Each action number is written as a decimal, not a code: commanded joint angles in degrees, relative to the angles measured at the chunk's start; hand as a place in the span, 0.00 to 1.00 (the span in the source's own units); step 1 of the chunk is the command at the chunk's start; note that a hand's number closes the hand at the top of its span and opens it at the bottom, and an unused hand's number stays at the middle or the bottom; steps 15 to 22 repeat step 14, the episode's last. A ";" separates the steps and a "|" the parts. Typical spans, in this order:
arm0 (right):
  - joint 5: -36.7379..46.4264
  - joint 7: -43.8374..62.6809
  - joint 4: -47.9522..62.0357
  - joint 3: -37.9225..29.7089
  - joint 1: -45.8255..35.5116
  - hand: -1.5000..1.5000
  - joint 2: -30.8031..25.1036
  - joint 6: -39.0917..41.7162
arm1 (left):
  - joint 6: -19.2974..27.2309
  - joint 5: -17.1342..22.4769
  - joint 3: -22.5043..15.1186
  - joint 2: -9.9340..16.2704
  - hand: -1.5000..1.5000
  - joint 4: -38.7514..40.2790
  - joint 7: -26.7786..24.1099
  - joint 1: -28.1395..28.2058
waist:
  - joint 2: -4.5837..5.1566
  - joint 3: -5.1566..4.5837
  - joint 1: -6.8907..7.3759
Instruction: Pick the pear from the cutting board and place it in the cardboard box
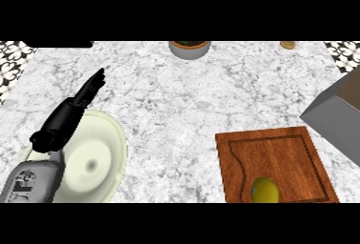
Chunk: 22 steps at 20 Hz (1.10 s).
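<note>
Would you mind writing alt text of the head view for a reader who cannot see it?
A yellow-green pear lies at the near edge of a wooden cutting board on a marble counter, untouched. At the left, the robot's left hand hangs open, fingers straight, over a pale plate. A grey box sits at the right edge and a small pot at the far side.
</note>
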 commanded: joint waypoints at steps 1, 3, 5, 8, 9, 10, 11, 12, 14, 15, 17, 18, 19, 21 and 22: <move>-9.91 -4.20 2.95 -9.01 -3.57 0.00 3.25 -0.21 | 0.33 0.08 0.22 -0.29 0.50 -0.09 0.89 -0.47 | -0.12 0.12 -0.36; -17.93 -2.70 6.16 -16.88 -6.43 0.00 4.71 3.12 | 0.65 -0.06 0.89 0.21 0.50 0.03 0.86 0.09 | -0.45 0.17 -0.88; -22.71 1.22 9.69 -22.46 -7.79 0.00 4.64 4.77 | 0.03 0.00 0.26 0.07 0.50 -0.20 0.46 1.24 | -0.46 0.08 -0.90; -26.86 6.51 15.14 -27.86 -9.35 0.00 3.59 4.11 | -0.32 0.30 0.81 0.46 0.50 0.68 -0.15 -0.19 | 0.09 0.02 -0.39; -27.76 9.22 17.03 -29.63 -10.26 0.00 -0.05 4.57 | 0.32 -0.36 -0.56 -0.72 0.50 -1.16 0.56 0.61 | 0.06 0.04 0.00; -28.65 7.99 18.25 -30.89 -9.69 0.00 0.36 2.42 | 0.81 -0.59 -0.31 -1.06 0.50 0.69 0.07 -0.76 | 0.33 0.06 -0.18; -28.87 8.43 19.91 -30.84 -9.74 0.00 -1.23 3.17 | -1.71 0.96 1.39 1.35 0.50 1.67 -2.47 -0.12 | 0.37 0.03 0.20; -29.82 10.23 19.78 -31.68 -10.20 0.00 -2.41 2.43 | -0.18 -0.70 0.30 0.23 0.50 1.10 -3.23 2.82 | 0.16 -0.02 0.14; -30.32 6.13 23.48 -32.91 -7.83 0.00 -6.09 2.60 | -0.01 -0.67 0.19 0.16 0.50 -0.76 -1.16 0.68 | 0.47 0.13 0.68; -30.32 6.13 23.48 -32.91 -7.83 0.00 -6.09 2.60 | -0.01 -0.67 0.19 0.16 0.50 -0.76 -1.16 0.68 | 0.47 0.13 0.68; -30.32 6.13 23.48 -32.91 -7.83 0.00 -6.09 2.60 | -0.01 -0.67 0.19 0.16 0.50 -0.76 -1.16 0.68 | 0.47 0.13 0.68; -30.32 6.13 23.48 -32.91 -7.83 0.00 -6.09 2.60 | -0.01 -0.67 0.19 0.16 0.50 -0.76 -1.16 0.68 | 0.47 0.13 0.68; -30.32 6.13 23.48 -32.91 -7.83 0.00 -6.09 2.60 | -0.01 -0.67 0.19 0.16 0.50 -0.76 -1.16 0.68 | 0.47 0.13 0.68; -30.32 6.13 23.48 -32.91 -7.83 0.00 -6.09 2.60 | -0.01 -0.67 0.19 0.16 0.50 -0.76 -1.16 0.68 | 0.47 0.13 0.68; -30.32 6.13 23.48 -32.91 -7.83 0.00 -6.09 2.60 | -0.01 -0.67 0.19 0.16 0.50 -0.76 -1.16 0.68 | 0.47 0.13 0.68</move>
